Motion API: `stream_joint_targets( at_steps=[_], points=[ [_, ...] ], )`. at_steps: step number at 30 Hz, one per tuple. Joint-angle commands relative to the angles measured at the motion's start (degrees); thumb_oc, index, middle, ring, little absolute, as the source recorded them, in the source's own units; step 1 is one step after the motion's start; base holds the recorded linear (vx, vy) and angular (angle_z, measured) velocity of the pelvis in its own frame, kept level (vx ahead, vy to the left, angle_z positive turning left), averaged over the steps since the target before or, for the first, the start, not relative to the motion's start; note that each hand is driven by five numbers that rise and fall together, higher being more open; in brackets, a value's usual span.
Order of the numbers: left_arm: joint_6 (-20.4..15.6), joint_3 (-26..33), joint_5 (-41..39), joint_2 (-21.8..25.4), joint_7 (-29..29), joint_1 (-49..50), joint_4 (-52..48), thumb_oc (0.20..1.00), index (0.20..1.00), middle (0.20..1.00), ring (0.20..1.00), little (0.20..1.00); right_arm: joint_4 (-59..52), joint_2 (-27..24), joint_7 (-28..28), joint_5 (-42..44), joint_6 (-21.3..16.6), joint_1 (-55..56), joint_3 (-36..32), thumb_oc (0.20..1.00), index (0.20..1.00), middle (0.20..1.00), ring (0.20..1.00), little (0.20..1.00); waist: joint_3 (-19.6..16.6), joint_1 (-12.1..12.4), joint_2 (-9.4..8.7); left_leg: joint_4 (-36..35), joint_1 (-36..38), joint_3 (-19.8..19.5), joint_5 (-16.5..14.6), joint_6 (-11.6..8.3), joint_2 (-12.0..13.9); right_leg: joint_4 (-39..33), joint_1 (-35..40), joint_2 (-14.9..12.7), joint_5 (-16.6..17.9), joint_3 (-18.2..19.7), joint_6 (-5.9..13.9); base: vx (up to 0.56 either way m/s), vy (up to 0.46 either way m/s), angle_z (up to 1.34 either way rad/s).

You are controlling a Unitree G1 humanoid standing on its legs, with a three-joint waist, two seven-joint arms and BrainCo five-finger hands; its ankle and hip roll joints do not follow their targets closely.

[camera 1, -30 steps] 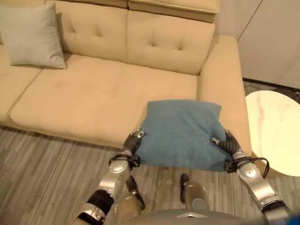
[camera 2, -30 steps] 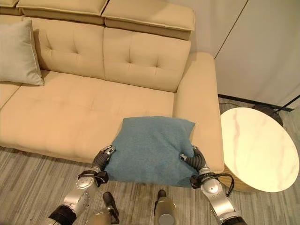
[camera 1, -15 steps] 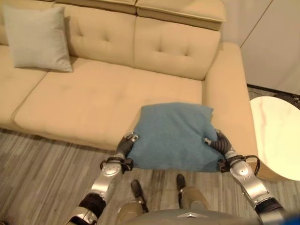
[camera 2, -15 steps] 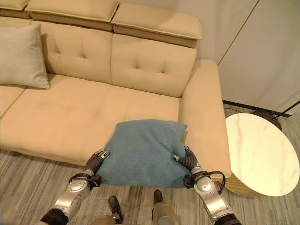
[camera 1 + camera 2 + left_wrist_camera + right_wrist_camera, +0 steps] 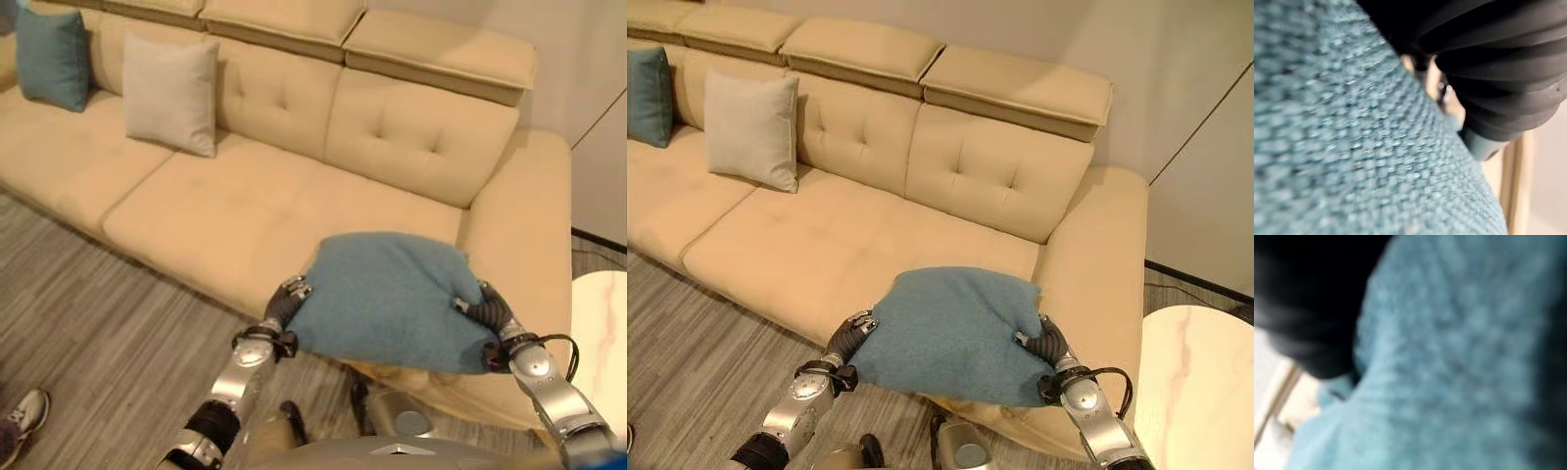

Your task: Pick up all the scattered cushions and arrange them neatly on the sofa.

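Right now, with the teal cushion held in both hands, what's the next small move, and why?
Probably carry the teal cushion forward and up toward the sofa backrest: left hand and right hand grip its sides, and it hangs over the seat's front edge, not yet leaning like the beige cushion.

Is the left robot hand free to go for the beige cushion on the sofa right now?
Probably not. The left robot hand and right robot hand are both pressed to the blue cushion, carrying it together, and the beige cushion stands far off against the sofa backrest.
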Motion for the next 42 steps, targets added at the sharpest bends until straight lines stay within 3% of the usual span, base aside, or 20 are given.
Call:
stream_joint_targets(
  at_steps=[1, 4, 5, 7, 12, 16, 18, 20, 24, 28, 32, 33, 34, 37, 38, 39, 40, 42],
  points=[
    [-4.57, 0.45, 0.24, -2.21, -1.68, -3.05, -4.86, 0.2, 0.2, 0.2, 0.2, 0.2, -7.09, -0.48, -0.08, 0.23, -5.82, -1.71, -0.97, 0.2, 0.2, 0.2, 0.2, 0.2, -4.28, -0.96, -2.46, -4.82, 3.81, -1.98, -4.56, -1.97, 0.08, -11.94, 2.66, -0.78, 6.41, 3.71, 8.59, 0.09, 0.062, 0.21],
    [-4.69, 0.57, 0.01, -1.78, -0.99, -3.01, -5.4, 0.2, 0.2, 0.2, 0.2, 0.2, -7.18, -0.64, -0.39, 0.16, -5.43, -1.54, -1.67, 0.2, 0.2, 0.2, 0.2, 0.2, -3.97, -0.04, -1.79, -10.92, 2.37, -4.94, 0.43, -3.51, 1.72, -10.63, 3.07, -1.12, 4.56, 3.83, 8.73, 0.13, 0.096, -0.02],
    [-4.72, 0.53, -0.19, -1.8, -1.11, -2.92, -5.48, 0.2, 0.2, 0.2, 0.2, 0.2, -7.13, -0.64, -0.31, 0.05, -5.32, -1.42, -1.85, 0.2, 0.2, 0.2, 0.2, 0.2, -3.98, -0.05, -1.56, -11.54, 2.49, -5.14, 0.47, -3.55, 1.59, -10.36, 3.11, -1.22, 4.42, 3.86, 8.86, 0.24, 0.191, -0.14],
    [-4.48, 0.17, 0.01, -1.76, -1.48, -2.46, -5.69, 0.2, 0.2, 0.2, 0.2, 0.2, -6.9, -0.46, -0.08, -0.58, -4.95, -1.59, -2.15, 0.2, 0.2, 0.2, 0.2, 0.2, -4.06, -0.24, -0.44, -13.22, 4.03, -4.23, -0.41, -3.29, 0.3, -9.59, 4.12, -2.67, 4.09, 4.39, 9.79, 0.29, 0.281, -0.15],
    [-4.58, 0.32, 0.72, -0.69, -1.49, -2.96, -6.11, 0.2, 0.2, 0.2, 0.2, 0.2, -6.62, 0.53, -0.02, -1.22, -4.54, -3.67, -0.96, 0.2, 0.2, 0.2, 0.2, 0.2, -4.15, 0.64, -0.14, -12.79, 4.51, -2.86, -3.08, -1.03, -3.55, -8.91, 4.21, -5.78, 4.87, 6.69, 11.86, 0.16, 0.219, -0.36],
    [-4.74, 0.72, 1.02, 0.31, -1.19, -3.99, -6.25, 0.2, 0.2, 0.2, 0.2, 0.2, -6.21, 1.29, -0.02, -1.18, -4.42, -5.52, 0.1, 0.2, 0.2, 0.2, 0.2, 0.2, -3.78, 0.97, -0.08, -12.79, 4.99, -0.74, -4.4, 0.53, -4.97, -6.06, 2.35, -6.59, 6.13, 7.94, 13.14, 0.09, 0.196, -0.35],
    [-4.97, 1.66, 1.13, 1.16, -0.48, -4.37, -6.27, 0.2, 0.2, 0.2, 0.2, 0.2, -5.37, 2.28, -0.29, -0.78, -4.73, -7.71, 1.7, 0.2, 0.2, 0.2, 0.2, 0.2, -3.42, 1.53, 0.15, -14.21, 6.56, 2.28, -5.24, 1.73, -5.75, -1.49, -0.41, -7.18, 7.97, 6.07, 14.23, 0.1, 0.181, -0.55],
    [-5.1, 2.01, 0.94, 1.33, -0.39, -4.19, -6.36, 0.2, 0.2, 0.2, 0.2, 0.2, -5.32, 2.47, -0.18, -0.53, -4.67, -8.24, 2.1, 0.2, 0.2, 0.2, 0.2, 0.2, -3.33, 1.6, 0.13, -14.76, 7.31, 2.79, -5.16, 1.9, -6.07, -1.07, -1.06, -6.8, 8.32, 5.26, 14.21, 0.11, 0.095, -0.69],
    [-5.05, 2.82, 0.71, 1.66, -0.75, -2.8, -6.98, 0.2, 0.2, 0.2, 0.2, 0.2, -5.5, 2.31, 0.21, 0.54, -4.86, -9.74, 2.58, 0.2, 0.2, 0.2, 0.2, 0.2, -3.9, 0.51, 0.22, -18.98, 12.41, 4.79, -7.16, 2.39, -8.6, -6.23, -4.82, -2.3, 8.78, 1.12, 13.64, 0.19, 0.083, -0.51],
    [-4.75, 2.61, 1.15, 0.74, -1.16, -3.29, -6.05, 0.2, 0.2, 0.2, 0.2, 0.2, -5.48, 1.86, 0.13, 0.52, -5.14, -8.97, 2.0, 0.2, 0.2, 0.2, 0.2, 0.2, -3.68, -1.53, -0.24, -20.18, 14.54, 4.32, -7.61, 2.96, -10.4, -10.1, -8.08, 0.15, 12.12, -1.56, 13.38, 0.18, 0.021, -0.12],
    [-4.82, 1.62, 1.76, -0.62, -1.59, -4.24, -5.62, 0.2, 0.2, 0.2, 0.2, 0.2, -4.92, 1.27, 0.07, 0.32, -4.98, -7.44, 1.4, 0.2, 0.2, 0.2, 0.2, 0.2, -3.26, -4.49, -0.69, -19.51, 16.71, 1.29, -10.14, 3.65, -12.28, -11.3, -10.92, 2.23, 13.81, 0.55, 13.75, 0.23, 0.001, 0.56],
    [-5.07, 0.9, 2.23, -1.41, -2.29, -4.2, -5.22, 0.2, 0.2, 0.2, 0.2, 0.2, -5.06, 0.69, 0.22, 0.21, -5.14, -5.85, 0.85, 0.2, 0.2, 0.2, 0.2, 0.2, -3.84, -5.28, -0.78, -18.48, 17.66, -0.31, -11.8, 3.77, -13.3, -12.72, -9.04, 2.59, 14.14, 3.28, 12.77, 0.24, -0.028, 0.34],
    [-5.04, 0.65, 2.59, -1.72, -2.52, -4.17, -5.24, 0.2, 0.2, 0.2, 0.2, 0.2, -5.19, 0.25, 0.29, 0.2, -5.21, -5.44, 0.43, 0.2, 0.2, 0.2, 0.2, 0.2, -3.91, -5.31, -0.44, -17.35, 18.01, -0.68, -12.74, 3.77, -13.33, -12.39, -8.16, 2.7, 13.97, 3.38, 12.31, 0.27, -0.048, 0.26],
    [-5.06, 0.13, 2.42, -2.21, -2.61, -4.33, -4.82, 0.2, 0.2, 0.2, 0.2, 0.2, -5.23, -0.47, 0.24, 0.02, -5.24, -4.26, -0.35, 0.2, 0.2, 0.2, 0.2, 0.2, -4.38, -5.92, -0.13, -14.19, 17.29, -1.22, -13.41, 2.81, -13.25, -11.48, -7.2, 2.76, 13.5, 4.19, 11.63, 0.13, -0.064, 0.38],
    [-5.12, -0.05, 2.06, -2.61, -2.86, -3.92, -4.69, 0.2, 0.2, 0.2, 0.2, 0.2, -5.95, -0.7, 0.51, 0.0, -5.57, -2.5, -1.9, 0.2, 0.2, 0.2, 0.2, 0.2, -4.48, -6.15, 0.28, -8.29, 16.71, -0.26, -12.1, 0.14, -10.92, -11.34, -4.74, 1.98, 12.17, 2.72, 10.37, 0.17, -0.109, 0.17],
    [-5.12, -0.08, 2.06, -2.56, -2.85, -3.91, -4.69, 0.2, 0.2, 0.2, 0.2, 0.2, -6.0, -0.66, 0.53, 0.0, -5.56, -2.44, -1.94, 0.2, 0.2, 0.2, 0.2, 0.2, -4.67, -6.26, 0.13, -8.15, 16.39, -0.36, -11.94, 0.12, -11.02, -11.48, -4.89, 1.82, 12.35, 2.66, 10.32, 0.2, -0.211, 0.39],
    [-5.05, -0.11, 2.0, -2.04, -2.78, -4.27, -4.64, 0.2, 0.2, 0.2, 0.2, 0.2, -6.75, -1.36, 0.44, 0.18, -5.67, -2.45, -2.25, 0.2, 0.2, 0.2, 0.2, 0.2, -4.54, -6.02, -1.13, 3.77, 12.13, 0.35, -5.7, -3.27, -6.9, -12.06, -2.0, 1.34, 11.72, 1.98, 8.73, 0.15, -0.175, 0.75],
    [-5.21, 0.3, 1.92, -2.1, -2.29, -4.56, -4.3, 0.2, 0.2, 0.2, 0.2, 0.2, -6.84, -1.43, 0.37, 0.72, -5.8, -2.77, -1.89, 0.2, 0.2, 0.2, 0.2, 0.2, -4.67, -4.89, -2.37, 8.95, 9.43, 0.77, -3.34, -3.89, -4.97, -13.3, 0.48, 1.54, 10.64, 3.22, 7.39, 0.15, -0.129, 0.59]
  ],
)
